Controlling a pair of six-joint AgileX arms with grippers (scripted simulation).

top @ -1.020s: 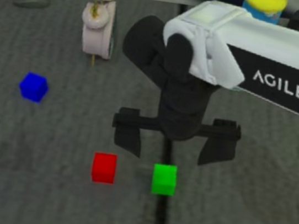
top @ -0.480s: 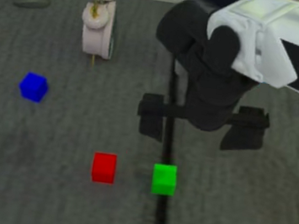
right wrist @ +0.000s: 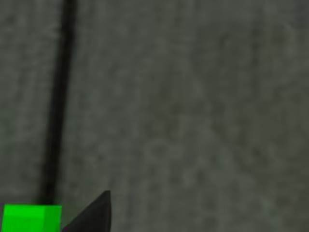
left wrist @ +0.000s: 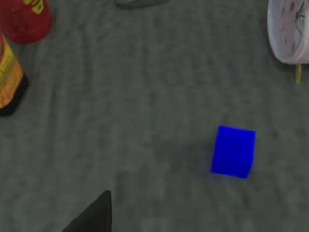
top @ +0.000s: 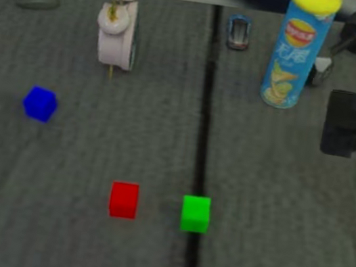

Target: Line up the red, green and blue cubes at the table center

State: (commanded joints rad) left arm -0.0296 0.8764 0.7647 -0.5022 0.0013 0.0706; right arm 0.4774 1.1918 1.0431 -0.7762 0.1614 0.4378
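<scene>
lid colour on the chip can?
Yellow lid on the blue chip can; top view shows it best.

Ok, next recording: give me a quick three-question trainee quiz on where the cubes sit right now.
1. True or false: the green cube sits on the black seam.
2. Which cube lies far from the other two? A) red cube B) blue cube C) green cube
3. Fill in: the tall can standing on the table's right half is the ____.

Key: 1 true; 2 B; 3 chip can.
</scene>
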